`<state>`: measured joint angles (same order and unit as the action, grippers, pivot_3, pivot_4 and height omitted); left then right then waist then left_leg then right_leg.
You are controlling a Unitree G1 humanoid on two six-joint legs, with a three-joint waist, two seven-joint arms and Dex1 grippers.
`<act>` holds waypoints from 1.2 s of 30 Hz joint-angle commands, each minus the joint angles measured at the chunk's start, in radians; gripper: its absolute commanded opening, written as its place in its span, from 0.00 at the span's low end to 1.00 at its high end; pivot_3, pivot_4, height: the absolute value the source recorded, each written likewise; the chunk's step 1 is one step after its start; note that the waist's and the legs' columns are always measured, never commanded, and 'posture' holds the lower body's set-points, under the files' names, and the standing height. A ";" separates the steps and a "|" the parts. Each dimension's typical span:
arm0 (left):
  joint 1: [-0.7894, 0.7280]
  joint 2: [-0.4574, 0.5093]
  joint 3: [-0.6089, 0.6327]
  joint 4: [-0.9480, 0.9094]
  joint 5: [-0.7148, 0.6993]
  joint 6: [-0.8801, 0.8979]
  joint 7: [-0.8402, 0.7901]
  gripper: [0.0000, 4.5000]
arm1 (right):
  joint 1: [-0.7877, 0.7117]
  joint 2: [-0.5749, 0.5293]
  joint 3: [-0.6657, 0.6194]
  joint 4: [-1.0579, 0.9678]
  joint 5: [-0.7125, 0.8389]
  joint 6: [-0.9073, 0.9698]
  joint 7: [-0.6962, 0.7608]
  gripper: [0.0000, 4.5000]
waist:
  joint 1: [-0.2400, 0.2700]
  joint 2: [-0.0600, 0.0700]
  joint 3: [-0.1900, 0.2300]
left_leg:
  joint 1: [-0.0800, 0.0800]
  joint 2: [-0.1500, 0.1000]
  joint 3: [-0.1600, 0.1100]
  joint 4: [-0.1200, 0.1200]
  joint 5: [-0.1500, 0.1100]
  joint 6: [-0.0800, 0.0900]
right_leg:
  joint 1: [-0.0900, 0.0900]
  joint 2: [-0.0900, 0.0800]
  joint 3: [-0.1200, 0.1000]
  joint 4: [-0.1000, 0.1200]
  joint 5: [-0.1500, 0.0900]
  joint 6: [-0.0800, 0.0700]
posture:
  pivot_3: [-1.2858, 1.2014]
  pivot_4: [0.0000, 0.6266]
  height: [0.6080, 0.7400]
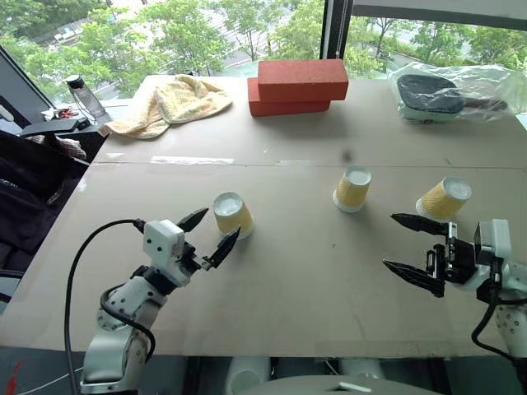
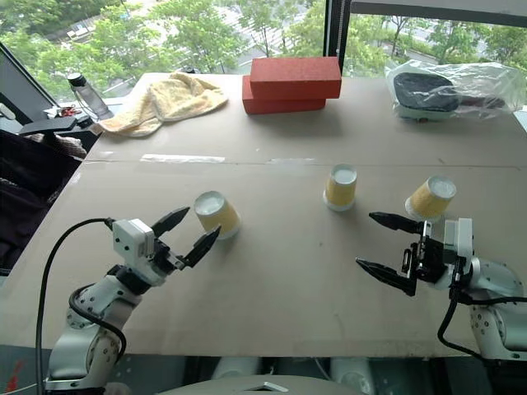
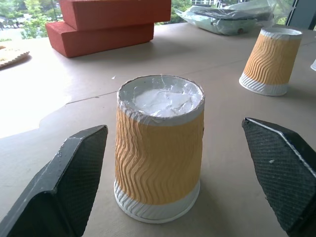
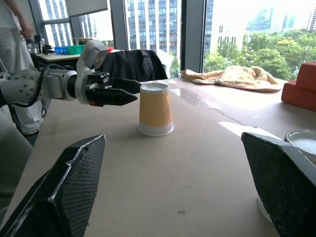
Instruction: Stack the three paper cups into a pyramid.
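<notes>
Yellow ribbed paper cups, 3 of them, stand upside down and apart on the brown surface (image 1: pixel 313 288) in the left eye view: left cup (image 1: pixel 232 214), middle cup (image 1: pixel 352 188), right cup (image 1: pixel 443 198). Left end effector (image 1: pixel 208 234) gapes wide just before the left cup. Right end effector (image 1: pixel 405 244) gapes wide near the right cup, empty. Left wrist view: the left cup stands between the fingers (image 3: pixel 64 187), untouched.

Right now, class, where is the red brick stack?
In the head views, the two stacked red bricks sit at the table's far edge, centre, right of the crumpled yellow towel.
</notes>
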<state>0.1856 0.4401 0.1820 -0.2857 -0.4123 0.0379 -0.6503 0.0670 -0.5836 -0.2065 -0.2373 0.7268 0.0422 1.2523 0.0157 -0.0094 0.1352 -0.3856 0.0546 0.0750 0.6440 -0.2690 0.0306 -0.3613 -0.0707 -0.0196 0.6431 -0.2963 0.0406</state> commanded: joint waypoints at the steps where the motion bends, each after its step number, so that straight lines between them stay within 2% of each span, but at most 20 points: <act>1: -0.039 -0.004 -0.020 0.020 0.024 -0.013 0.001 1.00 | 0.009 -0.007 -0.016 -0.035 0.009 0.006 -0.006 0.97 | 0.000 0.000 0.000 | -0.001 0.000 -0.001 0.001 0.000 0.000 | 0.000 0.000 -0.001 0.000 0.000 0.000 | 0.52 0.24 0.93; 12: -0.207 -0.052 -0.069 0.184 0.090 -0.055 0.014 1.00 | 0.030 0.007 -0.031 -0.002 -0.007 -0.035 0.007 0.97 | -0.002 -0.001 0.001 | -0.004 0.000 -0.003 0.007 0.000 0.000 | 0.000 0.005 -0.005 0.003 0.000 0.001 | 0.52 0.24 0.93; 15: -0.238 -0.085 -0.068 0.196 0.065 -0.057 0.022 0.82 | 0.034 0.013 -0.033 0.005 -0.011 -0.045 0.006 1.00 | -0.002 -0.001 0.001 | -0.005 0.000 -0.004 0.007 0.000 0.000 | -0.001 0.005 -0.006 0.003 0.000 0.001 | 0.52 0.24 0.93; 18: -0.248 -0.079 -0.084 0.207 0.099 -0.058 0.018 0.56 | 0.033 0.017 -0.030 0.006 -0.015 -0.051 0.002 1.00 | -0.002 -0.001 0.001 | -0.006 0.000 -0.004 0.008 0.000 0.000 | -0.001 0.005 -0.006 0.003 0.000 0.001 | 0.52 0.24 0.93; 19: -0.249 -0.078 -0.085 0.211 0.102 -0.059 0.017 0.51 | 0.033 0.019 -0.028 0.006 -0.016 -0.052 0.001 1.00 | -0.002 -0.001 0.001 | -0.006 0.000 -0.004 0.008 0.000 0.000 | -0.001 0.006 -0.006 0.003 0.000 0.001 | 0.52 0.24 0.93; 26: -0.274 -0.061 -0.109 0.197 0.082 -0.042 -0.053 0.51 | 0.027 0.017 -0.030 0.019 -0.021 -0.061 0.001 1.00 | -0.001 -0.001 0.001 | -0.005 0.001 -0.004 0.008 0.000 0.000 | -0.001 0.006 -0.007 0.004 0.000 0.001 | 0.52 0.24 0.93; 30: -0.335 -0.063 -0.204 0.198 0.058 0.007 -0.163 0.51 | 0.032 0.006 -0.046 0.031 -0.019 -0.059 0.002 1.00 | 0.002 -0.001 0.001 | -0.006 0.000 -0.004 0.009 0.000 0.000 | -0.001 0.006 -0.008 0.004 0.000 0.001 | 0.52 0.24 0.93; 36: -0.490 -0.106 -0.407 0.295 0.092 0.021 -0.356 0.51 | 0.089 -0.032 -0.072 0.043 -0.039 -0.046 0.007 1.00 | 0.001 -0.001 0.001 | -0.006 -0.001 -0.004 0.010 0.001 -0.001 | -0.001 0.008 -0.009 0.005 0.000 0.001 | 0.52 0.24 0.93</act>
<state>-0.2778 0.3457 -0.1694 -0.0049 -0.3250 0.0622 -0.9382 0.1343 -0.5955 -0.2409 -0.1812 0.6882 -0.0021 1.2516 0.0165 -0.0105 0.1362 -0.3918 0.0531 0.0708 0.6542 -0.2675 0.0285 -0.3626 -0.0625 -0.0277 0.6484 -0.2961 0.0419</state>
